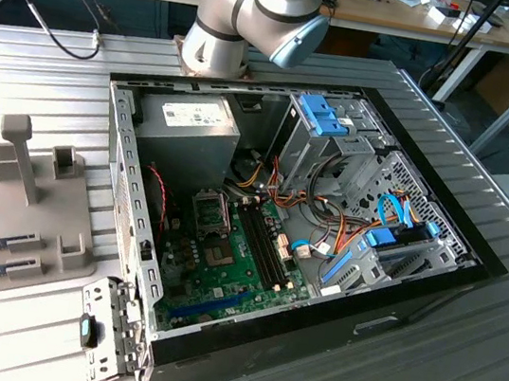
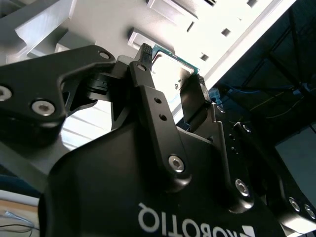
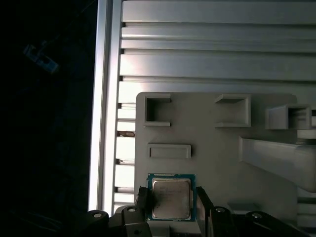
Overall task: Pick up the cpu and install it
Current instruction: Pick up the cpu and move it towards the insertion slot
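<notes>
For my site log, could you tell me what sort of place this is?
Probably a robotics lab: a robot arm over an opened computer case on a slotted metal table, workbenches behind.

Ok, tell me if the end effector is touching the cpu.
Touching: the second wrist view shows fingers of the end effector pressing opposite edges of the cpu.

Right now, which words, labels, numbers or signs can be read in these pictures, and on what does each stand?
The gripper: white maker's lettering on its body, upside down; a brand mark, not spelled out.
The cpu: faint engraving on its metal top, too small to read.
The power supply: a label, too blurred to read.
</notes>
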You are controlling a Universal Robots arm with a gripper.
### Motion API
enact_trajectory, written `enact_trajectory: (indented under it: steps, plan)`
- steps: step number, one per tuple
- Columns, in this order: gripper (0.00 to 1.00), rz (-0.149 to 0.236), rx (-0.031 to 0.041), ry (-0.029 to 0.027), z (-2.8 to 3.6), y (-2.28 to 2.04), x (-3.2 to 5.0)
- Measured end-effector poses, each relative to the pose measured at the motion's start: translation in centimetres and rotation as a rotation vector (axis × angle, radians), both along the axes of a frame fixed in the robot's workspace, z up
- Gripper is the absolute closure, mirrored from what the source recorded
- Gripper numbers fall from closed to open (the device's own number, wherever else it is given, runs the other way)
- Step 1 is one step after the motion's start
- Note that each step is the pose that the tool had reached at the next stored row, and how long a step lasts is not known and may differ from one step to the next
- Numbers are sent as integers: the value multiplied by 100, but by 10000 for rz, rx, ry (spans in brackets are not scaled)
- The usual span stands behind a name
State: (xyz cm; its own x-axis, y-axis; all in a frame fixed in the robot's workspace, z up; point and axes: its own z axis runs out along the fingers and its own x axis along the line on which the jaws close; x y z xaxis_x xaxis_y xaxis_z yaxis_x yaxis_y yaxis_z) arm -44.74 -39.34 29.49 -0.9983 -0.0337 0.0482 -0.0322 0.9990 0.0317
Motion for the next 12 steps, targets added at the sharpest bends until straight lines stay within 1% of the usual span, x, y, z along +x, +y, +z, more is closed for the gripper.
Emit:
enact_trajectory:
  steps: [12]
  plan:
    - [53,0,6,0,74,0,0]
